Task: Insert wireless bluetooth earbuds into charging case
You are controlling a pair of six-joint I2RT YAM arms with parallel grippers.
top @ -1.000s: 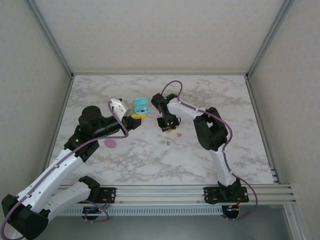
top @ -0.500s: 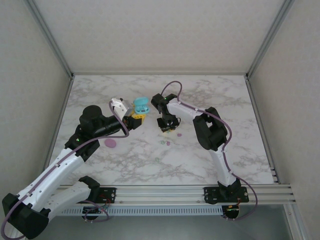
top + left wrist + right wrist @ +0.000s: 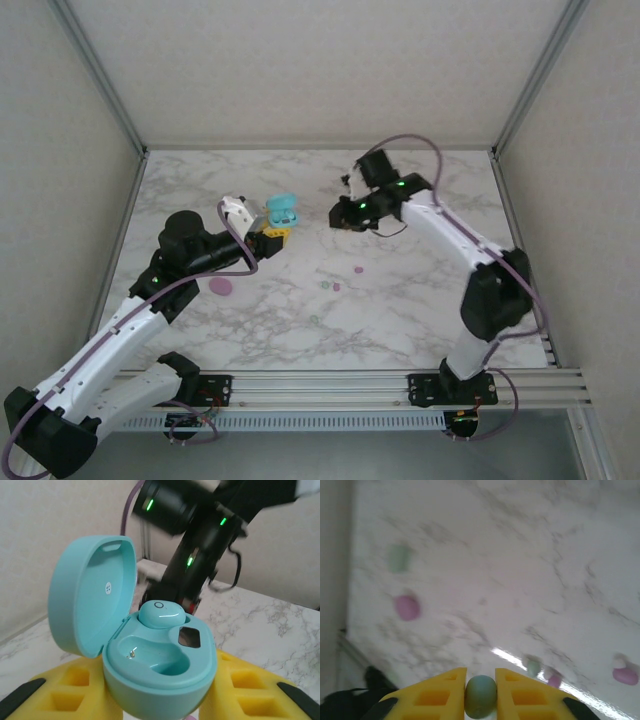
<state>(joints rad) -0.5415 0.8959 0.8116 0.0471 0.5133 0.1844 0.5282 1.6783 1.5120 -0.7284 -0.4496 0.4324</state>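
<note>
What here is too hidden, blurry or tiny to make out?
- Top view: loose earbuds on the table are specks, shapes unreadable.
- Right wrist view: beyond the right gripper and its held bud, a pink blob and a green blob are blurred; cases or buds, unclear.
- Left wrist view: the bottom edge cuts off the cyan case; the right arm behind is smeared.

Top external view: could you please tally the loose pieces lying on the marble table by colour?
Pink buds: 2
Mint green buds: 2
Larger purple oval piece: 1
Total: 5
</note>
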